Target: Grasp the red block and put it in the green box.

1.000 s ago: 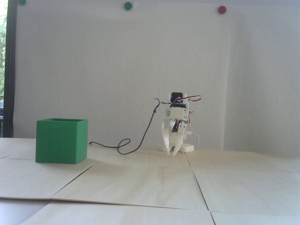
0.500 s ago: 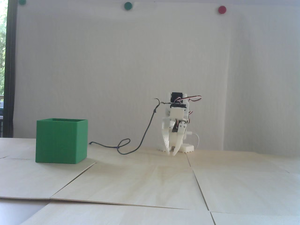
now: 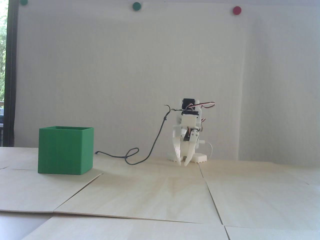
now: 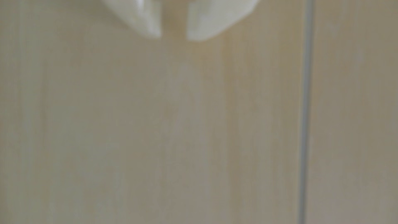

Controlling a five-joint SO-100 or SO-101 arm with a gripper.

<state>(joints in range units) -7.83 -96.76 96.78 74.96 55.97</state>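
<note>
The green box [image 3: 65,150] stands on the wooden table at the left of the fixed view, its top open. The red block shows in neither view. My white gripper [image 3: 182,164] hangs folded down at the arm's base, right of the box and far from it, tips just above the table. In the wrist view the gripper [image 4: 174,37] enters from the top edge. Its two blurred fingertips stand a narrow gap apart with bare table showing between them, and nothing is held.
A dark cable [image 3: 150,150] loops over the table between box and arm. The table is made of wooden panels with seams [image 4: 305,107]. A white wall stands behind, with green dots [image 3: 136,6] and a red dot [image 3: 236,10].
</note>
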